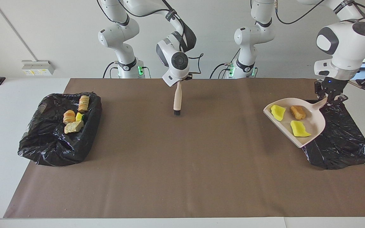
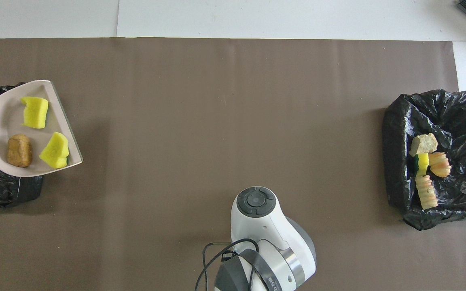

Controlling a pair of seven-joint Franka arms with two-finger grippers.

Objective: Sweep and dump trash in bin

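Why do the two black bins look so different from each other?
The bin at the right arm's end lies open with four chunks inside; the bin at the left arm's end shows only smooth black plastic, no trash. The dustpan hangs over that second bin; nothing hangs over the first. Both wear black plastic bags and sit on the brown mat.

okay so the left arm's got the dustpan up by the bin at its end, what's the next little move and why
Probably tip the beige plastic dustpan so it empties. The left gripper holds its handle, and the pan hangs level, partly over the black-bagged bin, with two yellow sponge chunks and a brown one still inside.
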